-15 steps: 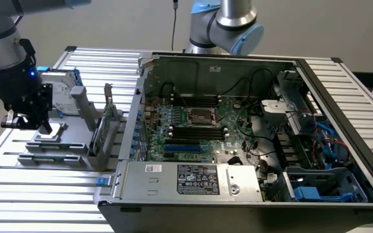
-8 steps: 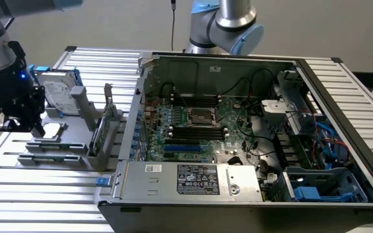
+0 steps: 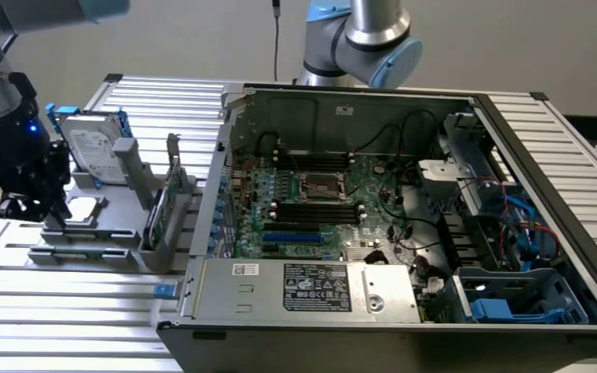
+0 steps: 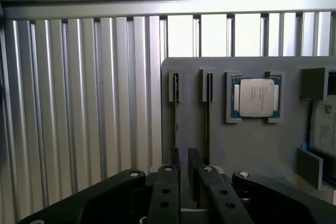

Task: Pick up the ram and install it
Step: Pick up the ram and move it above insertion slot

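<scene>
Two slim sticks stand on edge in grooves of a grey holder; these look like the ram and a second one, though only their thin edges show. My gripper hangs just over the end of those grooves, fingers drawn close together with nothing visible between them. In the exterior view the gripper is low over the holder at that view's left. The black motherboard slots lie inside the open computer case.
The square silver processor sits in the holder beside the grooves. A hard drive in a blue frame stands behind it. Upright cards stand between holder and case. A second arm's base rises behind the case. Ribbed metal table.
</scene>
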### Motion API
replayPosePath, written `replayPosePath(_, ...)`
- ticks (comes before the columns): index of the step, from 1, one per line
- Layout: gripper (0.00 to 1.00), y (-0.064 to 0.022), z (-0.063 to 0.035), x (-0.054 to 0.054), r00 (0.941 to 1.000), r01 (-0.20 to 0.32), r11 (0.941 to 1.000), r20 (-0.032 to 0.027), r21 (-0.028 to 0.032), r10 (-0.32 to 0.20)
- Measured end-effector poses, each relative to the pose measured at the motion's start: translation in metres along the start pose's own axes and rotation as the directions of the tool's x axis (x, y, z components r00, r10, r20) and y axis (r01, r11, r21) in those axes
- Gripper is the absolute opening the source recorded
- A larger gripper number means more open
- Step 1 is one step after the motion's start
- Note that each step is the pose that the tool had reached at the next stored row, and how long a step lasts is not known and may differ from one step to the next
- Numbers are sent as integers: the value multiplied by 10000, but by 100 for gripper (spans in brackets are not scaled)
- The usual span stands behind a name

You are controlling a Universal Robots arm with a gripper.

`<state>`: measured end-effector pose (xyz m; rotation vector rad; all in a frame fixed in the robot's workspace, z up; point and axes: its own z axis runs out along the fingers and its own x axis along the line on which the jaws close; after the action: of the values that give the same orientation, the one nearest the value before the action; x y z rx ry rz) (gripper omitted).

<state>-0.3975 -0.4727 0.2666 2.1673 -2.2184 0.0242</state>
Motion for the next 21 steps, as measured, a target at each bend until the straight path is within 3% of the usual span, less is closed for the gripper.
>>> replayPosePath(1, 30, 1, 14, 3, 10000, 10, 10000, 0, 0, -10)
replayPosePath(3, 30, 2, 51, 9, 10000, 34, 10000, -1, 2, -34)
replayPosePath(4, 36, 4, 70, 12, 10000, 48, 10000, -1, 3, -48)
replayPosePath(21, 36, 10, 380, 21, 9982, 592, 9982, -11, 24, -591)
